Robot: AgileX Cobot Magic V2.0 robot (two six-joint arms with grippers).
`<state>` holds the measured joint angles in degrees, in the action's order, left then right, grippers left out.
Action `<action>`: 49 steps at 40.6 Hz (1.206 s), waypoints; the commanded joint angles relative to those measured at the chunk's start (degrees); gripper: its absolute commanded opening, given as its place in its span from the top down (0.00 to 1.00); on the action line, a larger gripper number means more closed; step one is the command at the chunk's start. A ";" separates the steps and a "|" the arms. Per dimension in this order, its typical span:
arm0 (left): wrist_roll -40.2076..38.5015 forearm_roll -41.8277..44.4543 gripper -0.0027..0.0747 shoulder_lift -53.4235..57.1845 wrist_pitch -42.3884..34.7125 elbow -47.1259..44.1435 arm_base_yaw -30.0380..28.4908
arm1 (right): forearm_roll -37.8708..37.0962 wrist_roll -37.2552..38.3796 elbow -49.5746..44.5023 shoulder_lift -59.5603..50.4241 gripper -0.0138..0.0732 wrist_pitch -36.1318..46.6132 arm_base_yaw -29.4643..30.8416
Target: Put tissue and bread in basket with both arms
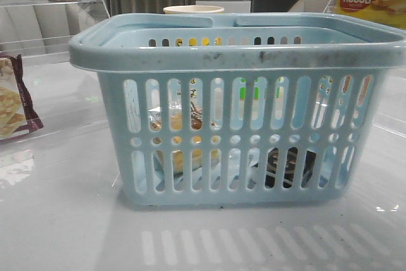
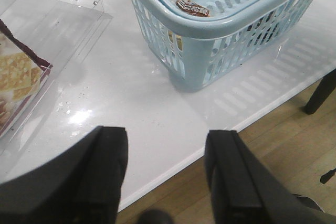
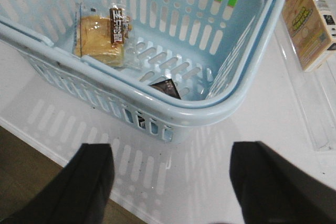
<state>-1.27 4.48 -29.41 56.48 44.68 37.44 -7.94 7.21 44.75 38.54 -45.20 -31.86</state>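
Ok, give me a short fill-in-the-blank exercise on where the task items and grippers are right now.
1. The bread lies inside the ____.
2. The tissue is a dark packet lying in the same basket, ____ from the bread.
3. The left gripper and the right gripper both hold ____.
4. The jaws of both grippers are ____.

Missing words: basket; apart; nothing; open
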 commanded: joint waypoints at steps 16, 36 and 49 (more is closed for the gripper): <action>-0.67 0.40 0.85 -0.27 -4.35 1.48 0.39 | -1.38 -0.74 -1.47 -4.44 0.67 1.83 0.19; -0.67 0.40 0.85 -0.27 -4.48 1.48 0.39 | -1.38 -0.74 -1.47 -4.44 0.78 1.32 0.19; -0.56 0.43 0.85 2.89 -6.84 -0.22 -1.56 | -1.38 -0.74 -1.47 -4.44 0.78 1.38 0.19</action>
<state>-1.37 4.53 -28.25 55.80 44.11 37.31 -8.03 7.08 41.72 34.06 -47.61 -31.86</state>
